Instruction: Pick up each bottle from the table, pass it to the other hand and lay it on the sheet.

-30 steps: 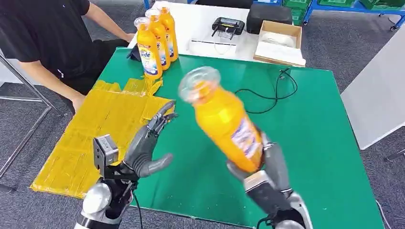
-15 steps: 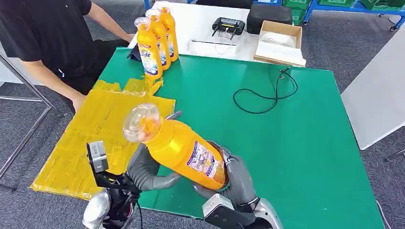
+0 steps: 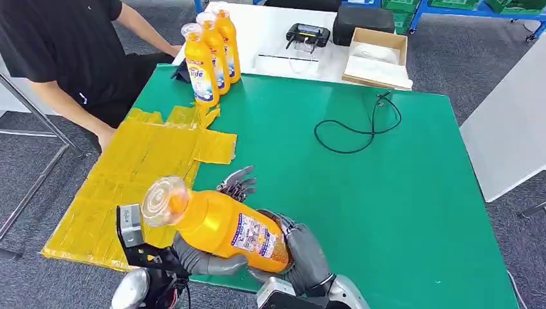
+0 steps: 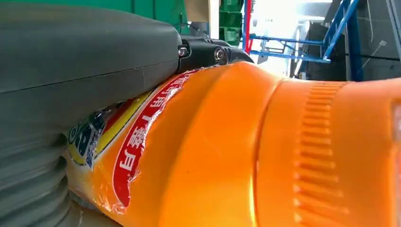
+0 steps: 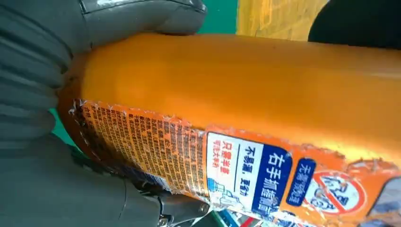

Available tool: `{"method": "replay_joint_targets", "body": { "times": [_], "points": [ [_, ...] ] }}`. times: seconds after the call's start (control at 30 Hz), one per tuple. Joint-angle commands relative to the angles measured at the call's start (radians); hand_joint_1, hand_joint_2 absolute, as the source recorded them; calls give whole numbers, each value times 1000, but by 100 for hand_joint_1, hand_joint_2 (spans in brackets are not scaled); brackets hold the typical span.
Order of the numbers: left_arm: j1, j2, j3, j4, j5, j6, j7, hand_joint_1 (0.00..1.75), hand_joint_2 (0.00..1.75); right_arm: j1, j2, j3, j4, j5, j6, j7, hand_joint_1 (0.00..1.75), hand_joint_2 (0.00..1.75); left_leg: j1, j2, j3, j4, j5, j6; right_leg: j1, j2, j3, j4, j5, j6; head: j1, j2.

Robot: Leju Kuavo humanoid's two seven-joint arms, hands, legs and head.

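Observation:
An orange bottle (image 3: 222,225) with a clear cap and a printed label hangs tilted over the table's front edge, cap toward the yellow sheet (image 3: 122,180). My right hand (image 3: 302,257) grips its base end; the right wrist view shows the fingers (image 5: 142,16) wrapped over the bottle (image 5: 246,90). My left hand (image 3: 209,257) lies under and behind the bottle, thumb below and fingers (image 3: 237,185) stretched out past it. In the left wrist view the thumb (image 4: 80,52) lies along the bottle (image 4: 213,151). Three more orange bottles (image 3: 212,55) stand at the table's far left corner.
A person in black sits at the far left, one hand (image 3: 104,137) at the sheet's edge. A black cable (image 3: 357,132) loops on the green table (image 3: 399,193). Behind it a white table carries a cardboard box (image 3: 376,58) and a black device (image 3: 308,33).
My right hand swung the bottle down and to the left, from over the table's middle into my left hand's palm. The left hand stayed near the front edge.

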Motion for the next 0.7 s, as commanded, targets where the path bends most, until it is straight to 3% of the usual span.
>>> {"method": "replay_joint_targets", "body": {
  "times": [0.03,0.43,0.47,0.7],
  "points": [
    [-12,46,-32,5,1,-2,1,0,175,-33,-30,27,76,-2,-2,3,175,175,0,1,5,-1,-1,-2,0,5,4,-1,-1,-2,0,0],
    [14,66,-55,0,49,-17,1,0,175,-47,-29,35,123,0,-2,6,175,175,0,2,3,-1,-1,-1,0,4,3,-1,0,-1,0,0],
    [11,63,-57,0,48,-18,-5,175,175,-48,-29,36,124,0,-2,6,175,175,0,2,4,-1,-1,-2,0,5,4,-1,-1,-2,0,0],
    [0,61,-63,-1,17,-17,-20,175,175,-51,-30,36,129,3,-2,9,175,175,0,2,4,0,-1,-2,0,4,4,-1,-1,-2,0,0]
  ]
}}
